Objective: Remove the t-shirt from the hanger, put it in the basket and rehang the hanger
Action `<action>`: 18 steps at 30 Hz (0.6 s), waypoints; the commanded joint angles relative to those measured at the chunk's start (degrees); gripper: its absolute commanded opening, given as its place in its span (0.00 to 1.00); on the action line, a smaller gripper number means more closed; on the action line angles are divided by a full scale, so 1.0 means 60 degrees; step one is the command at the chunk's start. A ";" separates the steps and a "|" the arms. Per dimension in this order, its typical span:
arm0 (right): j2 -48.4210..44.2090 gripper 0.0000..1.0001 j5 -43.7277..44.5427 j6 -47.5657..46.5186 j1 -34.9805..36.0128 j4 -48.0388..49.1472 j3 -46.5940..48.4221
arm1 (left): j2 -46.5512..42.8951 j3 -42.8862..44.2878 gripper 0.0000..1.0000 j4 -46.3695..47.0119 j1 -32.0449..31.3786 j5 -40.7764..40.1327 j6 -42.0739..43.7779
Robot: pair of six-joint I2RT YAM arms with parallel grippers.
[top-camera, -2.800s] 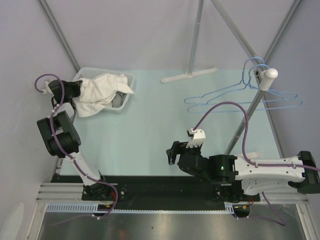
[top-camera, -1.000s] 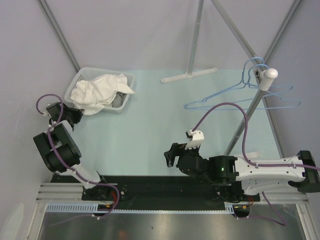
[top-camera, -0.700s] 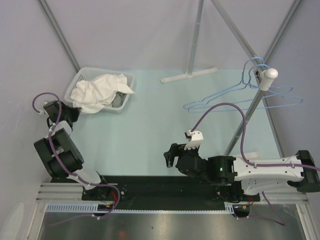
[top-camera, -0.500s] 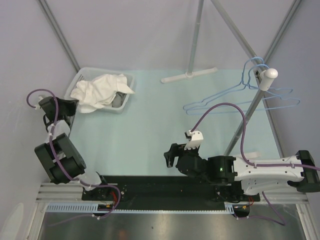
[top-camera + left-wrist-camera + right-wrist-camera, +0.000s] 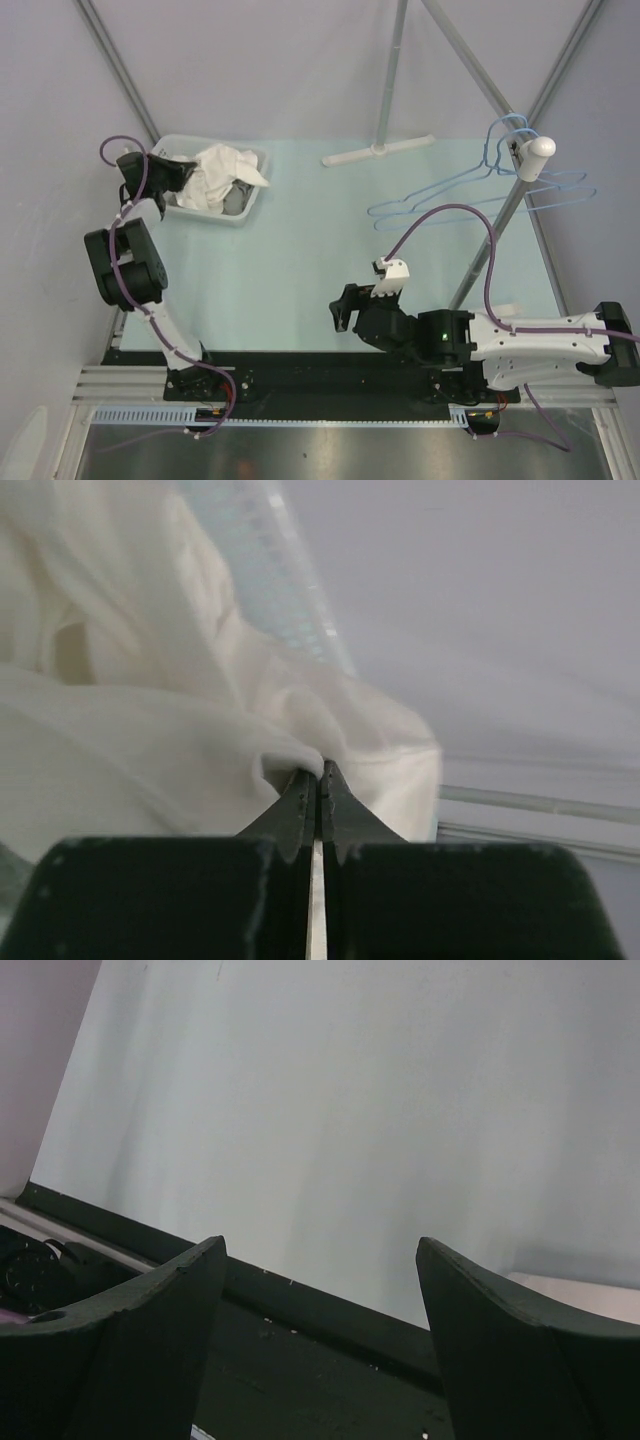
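Since the t-shirt (image 5: 228,168) lies bunched in the bin (image 5: 240,216) at about ten o'clock on the table (image 5: 300,240), and the blue wire hangers (image 5: 480,195) at two o'clock hang bare from their peg, the job looks far from finished. The left gripper (image 5: 180,175) is at the bin's nine o'clock side, its jaws pinched together on a small fold of the white cloth. The wrist view shows the tips meeting right where the fabric puckers. The right gripper (image 5: 320,1250) sits low near five o'clock, jaws spread wide, holding nothing. The shirt looks light, soft and limp, so it will likely sag and trail from any single pinch. A thick fold or a hem should give a surer hold than one thin layer — though I'd judge the left jaws need to do more than let go now.
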 commanded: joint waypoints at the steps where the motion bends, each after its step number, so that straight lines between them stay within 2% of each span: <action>1: -0.0281 0.82 0.0193 0.0266 0.0018 -0.0112 0.0250 | 0.0656 0.0494 0.00 -0.1978 0.0224 -0.0483 0.0410; 4: -0.0296 0.82 0.0194 0.0296 0.0018 -0.0025 0.0177 | 0.0759 0.0977 0.00 -0.3371 0.0224 -0.0936 0.1084; 8: -0.0325 0.82 0.0164 0.0223 0.0018 0.0108 0.0132 | 0.0468 0.1489 0.01 -0.4081 0.0239 -0.1070 0.1407; 11: -0.0457 0.82 0.0223 0.0252 0.0061 0.0093 0.0103 | 0.0072 0.1463 0.23 -0.4039 0.0210 -0.0968 0.1277; 12: -0.0486 0.82 0.0237 0.0252 0.0062 0.0093 0.0060 | -0.0292 0.1375 0.41 -0.3937 0.0210 -0.0895 0.1189; 14: -0.0632 0.82 0.0296 0.0296 0.0076 0.0093 0.0001 | -0.0674 0.1009 0.55 -0.3615 0.0210 -0.0691 0.0897; 15: -0.0662 0.82 0.0311 0.0296 0.0062 0.0093 -0.0028 | -0.1053 0.0848 0.67 -0.3483 0.0195 -0.0544 0.0779; 18: -0.0794 0.82 0.0354 0.0311 0.0076 0.0035 -0.0087 | -0.1830 0.0131 0.78 -0.2649 0.0151 0.0042 0.0339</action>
